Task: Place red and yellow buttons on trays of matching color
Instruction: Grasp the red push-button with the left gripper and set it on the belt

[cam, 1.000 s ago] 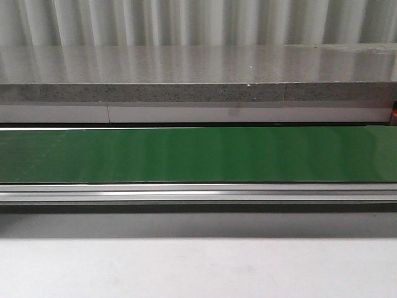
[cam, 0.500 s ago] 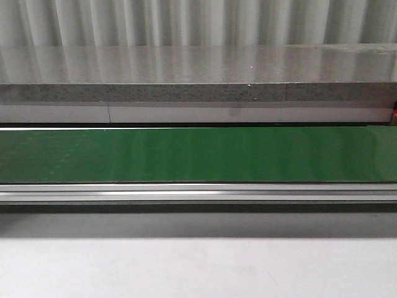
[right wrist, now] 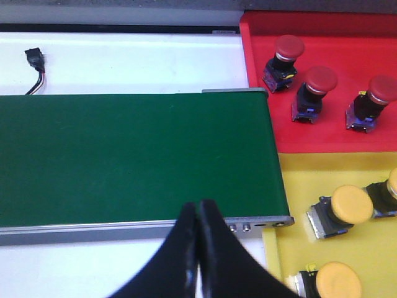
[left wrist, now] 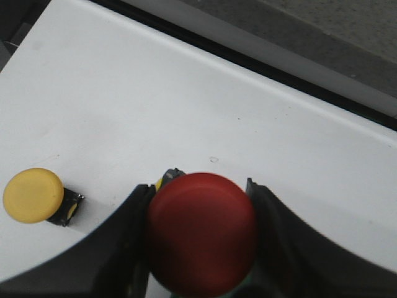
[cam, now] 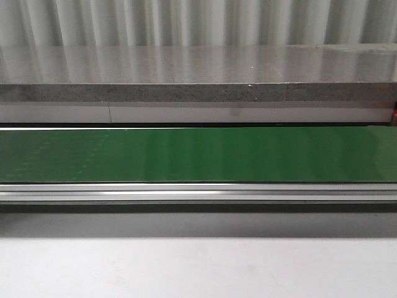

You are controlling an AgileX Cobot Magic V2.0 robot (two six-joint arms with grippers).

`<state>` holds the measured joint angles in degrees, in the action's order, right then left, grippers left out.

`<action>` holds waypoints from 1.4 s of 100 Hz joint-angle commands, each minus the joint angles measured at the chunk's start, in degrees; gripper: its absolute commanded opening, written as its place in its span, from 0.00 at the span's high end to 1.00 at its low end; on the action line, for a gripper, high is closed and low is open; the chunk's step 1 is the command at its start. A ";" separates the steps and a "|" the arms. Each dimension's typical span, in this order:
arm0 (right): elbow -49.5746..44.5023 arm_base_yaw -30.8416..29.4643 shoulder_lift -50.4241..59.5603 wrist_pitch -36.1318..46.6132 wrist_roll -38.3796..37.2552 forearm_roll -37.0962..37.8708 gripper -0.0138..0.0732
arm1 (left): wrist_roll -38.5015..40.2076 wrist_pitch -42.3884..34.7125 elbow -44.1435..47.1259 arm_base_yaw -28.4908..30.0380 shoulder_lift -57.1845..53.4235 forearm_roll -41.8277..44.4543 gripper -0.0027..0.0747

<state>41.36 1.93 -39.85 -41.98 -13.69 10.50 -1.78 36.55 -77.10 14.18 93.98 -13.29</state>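
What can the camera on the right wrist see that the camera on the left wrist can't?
Only the right wrist view shows the green belt, the red tray with three red buttons, the yellow tray with yellow buttons, and the shut right gripper. Only the left wrist view shows the left gripper clamping a red button, and a loose yellow button. Both show the white table.

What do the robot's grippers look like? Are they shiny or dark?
Both look dark. The left gripper has two broad, black, matte fingers with smoothly curved inner edges. The right gripper is black too, with two glossier fingers that taper to narrow tips. No cables, markings or labels show on either one, and the arms themselves are out of view.
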 commanded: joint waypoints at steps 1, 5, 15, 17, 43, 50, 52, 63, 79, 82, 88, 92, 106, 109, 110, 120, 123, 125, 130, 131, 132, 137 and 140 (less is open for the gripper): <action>1.63 0.09 0.19 3.27 0.46 0.83 0.92 | -1.02 0.85 -1.13 -1.11 -5.74 -0.38 0.99; 1.63 0.09 0.19 3.27 0.46 0.83 0.92 | -1.76 1.46 -0.34 -1.75 -7.07 -0.26 0.99; 1.63 0.09 0.19 3.27 0.46 0.83 0.92 | -2.26 1.22 3.64 -3.20 -11.00 -0.04 0.99; 1.63 0.09 0.19 3.27 0.46 0.83 0.92 | -2.26 1.14 4.54 -3.48 -11.74 0.09 0.99; 1.63 0.09 0.19 3.27 0.46 0.83 0.92 | -2.26 -4.58 15.51 -7.09 -16.10 0.20 0.99; 1.63 0.09 0.19 3.27 0.46 0.83 0.92 | -2.26 -6.37 17.53 -7.80 -15.88 0.20 0.99; 1.63 0.09 0.19 3.27 0.46 0.83 0.92 | -2.26 -6.94 18.04 -7.94 -15.75 0.20 0.99; 1.63 0.09 0.19 3.27 0.46 0.83 0.92 | -2.26 -8.66 19.45 -8.03 -14.98 -1.24 0.99; 1.63 0.09 0.19 3.27 0.46 0.83 0.92 | -2.26 -8.52 19.68 -8.03 -12.50 -1.23 0.99; 1.63 0.09 0.19 3.27 0.46 0.83 0.92 | -2.26 -8.37 19.68 -8.03 -12.01 -1.23 0.99; 1.63 0.09 0.19 3.27 0.46 0.83 0.92 | -2.26 -8.15 19.68 -8.03 -10.79 -1.23 0.99; 1.63 0.09 0.19 3.27 0.46 0.83 0.92 | -2.26 -8.02 19.68 -8.03 -10.13 -1.26 0.99; 1.63 0.09 0.19 3.27 0.46 0.83 0.92 | -2.26 -7.21 19.68 -8.03 -9.27 -1.26 0.99; 1.63 0.09 0.19 3.27 0.46 0.83 0.92 | -2.26 -7.11 19.68 -8.03 -9.27 -1.26 0.97; 1.63 0.09 0.19 3.27 0.46 0.83 0.92 | -2.26 -7.11 19.68 -8.03 -9.27 -1.26 0.97; 1.63 0.09 0.19 3.27 0.46 0.83 0.92 | -2.66 -6.56 19.68 -8.16 -9.27 -1.26 0.77; 1.63 0.09 0.19 3.27 0.46 0.83 0.92 | -2.71 -6.45 19.68 -8.31 -9.27 -1.26 0.68; 1.63 0.09 0.19 3.27 0.46 0.83 0.92 | -2.71 -6.33 19.68 -8.31 -9.27 -1.26 0.61; 1.63 0.09 0.19 3.27 0.46 0.83 0.92 | -2.71 -6.09 19.68 -8.58 -9.27 -1.36 0.42; 1.63 0.09 0.19 3.27 0.46 0.83 0.92 | -2.71 -6.09 19.68 -8.74 -9.27 -1.36 0.40; 1.63 0.09 0.19 3.27 0.46 0.83 0.92 | -2.71 -6.09 19.68 -8.74 -9.27 -1.36 0.34; 1.63 0.09 0.19 3.27 0.46 0.83 0.92 | -2.71 -6.09 19.68 -9.23 -9.27 -1.51 0.18; 1.63 0.09 0.19 3.27 0.46 0.83 0.92 | -2.76 -6.09 19.55 -9.75 -9.27 -1.51 0.11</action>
<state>41.36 1.93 -39.85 -42.01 -13.69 10.50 -4.38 32.20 -55.98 5.47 86.41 -14.39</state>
